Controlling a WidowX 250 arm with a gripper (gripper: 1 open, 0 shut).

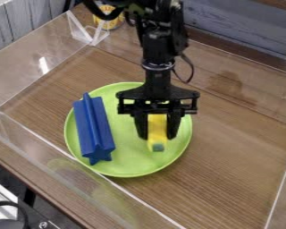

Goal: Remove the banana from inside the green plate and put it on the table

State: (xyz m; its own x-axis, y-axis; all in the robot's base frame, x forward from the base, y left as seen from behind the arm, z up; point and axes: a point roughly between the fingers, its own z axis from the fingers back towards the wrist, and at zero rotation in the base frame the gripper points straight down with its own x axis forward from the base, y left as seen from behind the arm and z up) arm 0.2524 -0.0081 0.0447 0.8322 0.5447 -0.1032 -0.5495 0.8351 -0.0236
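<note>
Inside green plate [124,161], claw-gripped [157,132] banana [159,139]

Arm upright, tool [157,126] pointing down, clamped shut.

Lying inside the green plate [124,156], right of its middle: the banana [159,137], small, yellow, slightly curved, dark-greenish at the near tip, its far end hidden between black fingers. Pointing roughly toward the camera, near end close to the plate's front-right rim. Sitting flat on the table [235,116]: round lime-green plate with a shallow raised rim, toward the front left of the brown wood-grain top, bordered by clear acrylic walls.
</note>
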